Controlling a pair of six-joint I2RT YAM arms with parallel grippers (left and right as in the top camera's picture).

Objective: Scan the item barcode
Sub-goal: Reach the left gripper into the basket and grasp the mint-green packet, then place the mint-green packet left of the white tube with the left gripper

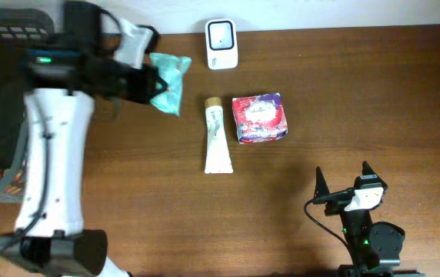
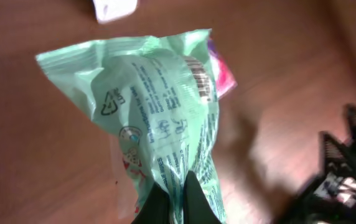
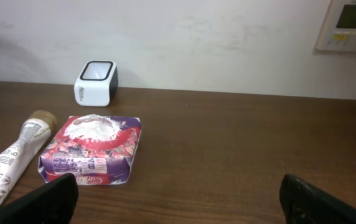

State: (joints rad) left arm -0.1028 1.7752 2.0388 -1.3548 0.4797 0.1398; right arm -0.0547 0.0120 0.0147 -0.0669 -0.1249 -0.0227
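Our left tool is clamping down on the mint-green packet – jaws pinched together on one crimped end, with the rest of the bag sticking out past the fingertips. In the left wrist view we're looking straight at the printed back of it, and the barcode is showing near the upper right edge, facing that camera.

The packet is sitting toward the back left of the tabletop, just left of the white scanner and apart from it. It's looking lifted off the wood, though we can't say for sure.

In the middle we're seeing a cream tube lying lengthwise, cap toward the scanner, with a purple-and-red pack just beside it on the right. They're not touching.

Our right tool is hanging out near the front right – jaws spread wide, nothing between them, well apart from everything. A grey basket is poking in at the left edge.
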